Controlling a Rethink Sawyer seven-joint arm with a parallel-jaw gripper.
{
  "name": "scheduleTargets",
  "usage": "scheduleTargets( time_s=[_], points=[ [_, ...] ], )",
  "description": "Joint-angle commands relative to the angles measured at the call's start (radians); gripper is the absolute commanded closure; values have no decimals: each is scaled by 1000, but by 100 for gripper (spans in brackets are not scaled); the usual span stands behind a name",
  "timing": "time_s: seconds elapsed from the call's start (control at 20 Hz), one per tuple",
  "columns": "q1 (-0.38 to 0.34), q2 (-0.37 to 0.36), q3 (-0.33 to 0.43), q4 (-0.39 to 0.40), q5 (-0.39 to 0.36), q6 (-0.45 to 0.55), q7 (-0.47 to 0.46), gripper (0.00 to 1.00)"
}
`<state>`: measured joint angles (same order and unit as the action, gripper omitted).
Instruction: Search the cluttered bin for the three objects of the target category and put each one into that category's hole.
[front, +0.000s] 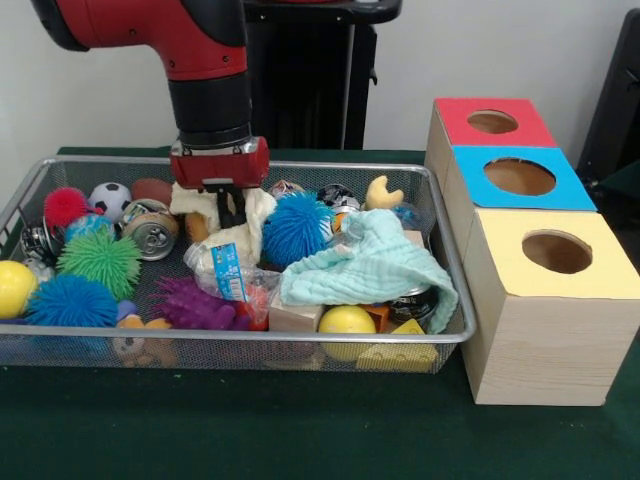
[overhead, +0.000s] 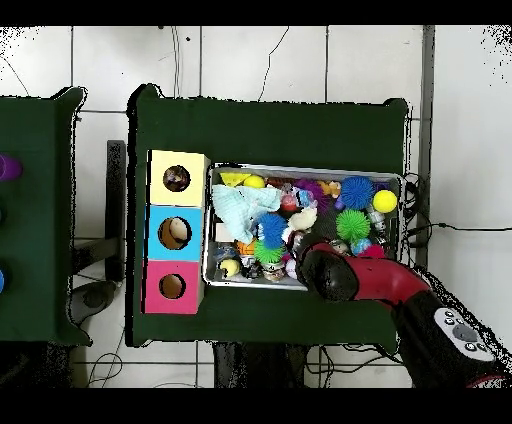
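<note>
The wire-mesh bin (front: 250, 341) sits on the green table and is full of toys; it also shows in the overhead view (overhead: 400, 178). My gripper (front: 224, 208) is lowered into the back middle of the bin, right on a cream cloth toy (front: 250, 232), next to a blue spiky ball (front: 296, 228). In the overhead view the arm (overhead: 340, 275) hides the gripper. No knotted rope ball shows clearly in either view. Three wooden boxes with round holes stand beside the bin: red top (front: 492, 122), blue top (front: 519, 177), yellow top (front: 556, 252).
A pale green cloth (front: 370, 270) covers the bin's right part. Green (front: 98, 262), blue (front: 70, 300) and purple (front: 195, 305) spiky balls, yellow balls (front: 346, 322), a can (front: 152, 235) and a small soccer ball (front: 110, 198) fill the rest.
</note>
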<state>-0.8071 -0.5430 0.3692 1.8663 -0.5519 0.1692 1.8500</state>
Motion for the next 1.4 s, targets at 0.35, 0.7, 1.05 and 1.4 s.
scheduleTargets(
  time_s=[0.35, 0.7, 1.05, 1.4],
  points=[
    [-121, -10, 167, -172, 33, 281, -158, 100],
    [-92, -29, 185, -214, 46, 231, -45, 100],
    [-36, -128, 171, -182, 143, 332, 21, 100],
    [31, -266, 122, -85, 242, 357, 97, 100]
  ],
)
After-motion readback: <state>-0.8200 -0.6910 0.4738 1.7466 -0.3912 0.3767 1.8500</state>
